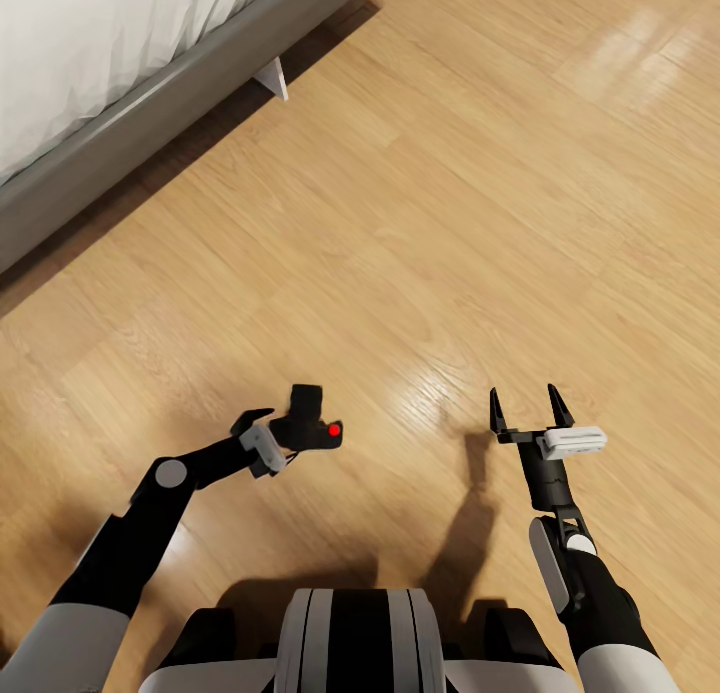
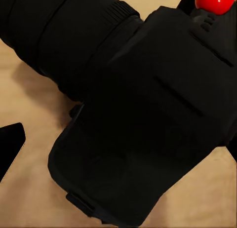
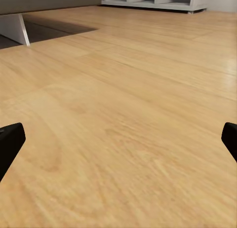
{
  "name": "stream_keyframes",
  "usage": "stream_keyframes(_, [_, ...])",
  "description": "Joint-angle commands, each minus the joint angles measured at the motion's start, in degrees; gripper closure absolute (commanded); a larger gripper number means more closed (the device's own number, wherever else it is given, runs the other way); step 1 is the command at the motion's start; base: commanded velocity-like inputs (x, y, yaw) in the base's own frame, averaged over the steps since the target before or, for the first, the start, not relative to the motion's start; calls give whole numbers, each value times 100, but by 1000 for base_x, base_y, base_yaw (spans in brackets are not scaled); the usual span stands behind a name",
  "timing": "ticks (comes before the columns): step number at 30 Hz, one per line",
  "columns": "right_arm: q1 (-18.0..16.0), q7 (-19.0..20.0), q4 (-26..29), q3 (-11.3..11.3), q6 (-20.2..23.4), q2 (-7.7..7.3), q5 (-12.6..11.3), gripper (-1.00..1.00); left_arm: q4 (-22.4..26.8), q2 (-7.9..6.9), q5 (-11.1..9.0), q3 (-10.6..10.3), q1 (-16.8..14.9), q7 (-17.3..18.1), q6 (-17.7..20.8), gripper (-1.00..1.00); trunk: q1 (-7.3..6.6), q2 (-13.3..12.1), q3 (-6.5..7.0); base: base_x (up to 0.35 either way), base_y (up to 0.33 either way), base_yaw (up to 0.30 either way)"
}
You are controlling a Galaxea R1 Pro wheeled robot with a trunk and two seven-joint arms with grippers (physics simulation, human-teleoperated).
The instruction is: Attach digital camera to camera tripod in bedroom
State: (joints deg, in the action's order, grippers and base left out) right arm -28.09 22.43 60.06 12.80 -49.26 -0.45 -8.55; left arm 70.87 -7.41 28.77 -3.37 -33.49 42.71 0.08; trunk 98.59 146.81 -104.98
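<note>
A: Nearest the head camera is the robot's own white-and-black striped trunk point(image 1: 360, 638). Just beyond it, the left hand point(image 1: 285, 441) is open around the small matte black blocky digital camera point(image 1: 312, 425), the one with the round red button point(image 1: 334, 430).

B: And the right hand point(image 1: 527, 405)?

A: Spread wide, nothing in it, above the light wood plank floor point(image 1: 450, 223). In the right wrist view its fingertips point(image 3: 10, 144) sit at the frame's edges over bare boards.

B: Where is the camera relative to the grey-framed white bed point(image 1: 120, 123)?

A: Well apart from it, out in the open, lying on the floor. The left wrist view is mostly its dark body point(image 2: 143, 119), so I can't judge how squarely the fingers would bite.

B: What worries you?

A: No tripod is in sight. If the base turns sharply while searching after the pickup, a shallow hold could let the camera slip and drop to the floor. The bed's white leg point(image 1: 272, 77) is also a snag for the base if it drives too close.
</note>
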Motion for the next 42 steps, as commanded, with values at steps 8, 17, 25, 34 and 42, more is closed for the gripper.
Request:
stream_keyframes(8, [-3, 60, -3, 4, -5, 0, -59, -100, -160, 152, 39, -6, -87, 2, 1, -100, -1, 1, -2, 0, 0, 0])
stream_keyframes(17, [-2, 60, -3, 4, -5, 1, -59, -100, -267, 233, 41, -6, -192, -1, 1, -100, -1, 1, -2, 0, 0, 0])
stream_keyframes(25, [-3, 60, -3, 4, -5, 1, -59, -100, -362, 266, 41, -6, -319, -4, 1, -100, -1, 1, -2, 0, 0, 0])
stream_keyframes(34, [-2, 60, -3, 4, -5, 1, -59, -100, -481, 337, 41, -6, -366, -8, 1, 100, -1, 1, -2, 0, 0, 0])
stream_keyframes(42, [-3, 65, -3, 4, -5, 0, -58, -100, -502, 360, 41, -6, -375, -8, 1, 100, -1, 1, -2, 0, 0, 0])
